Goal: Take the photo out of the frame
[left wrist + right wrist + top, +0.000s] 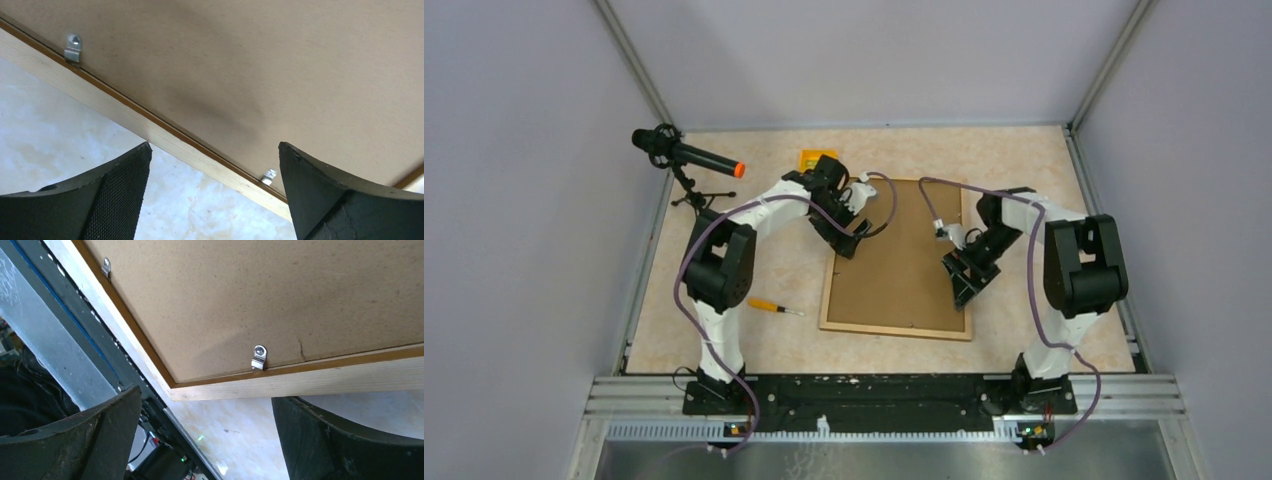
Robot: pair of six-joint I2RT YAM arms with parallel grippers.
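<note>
Fibreboard back of frame up, photo hidden underneath

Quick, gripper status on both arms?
Left gripper: open, empty, over the frame edge.
Right gripper: open, empty, by the frame's corner.

Even, soft overhead light; sharp focus, faint shadows, no glare.

Counts on the table
One frame, one screwdriver, one telescope, one yellow block; a left tool and a right tool, two in all; two metal clips in each wrist view.
</note>
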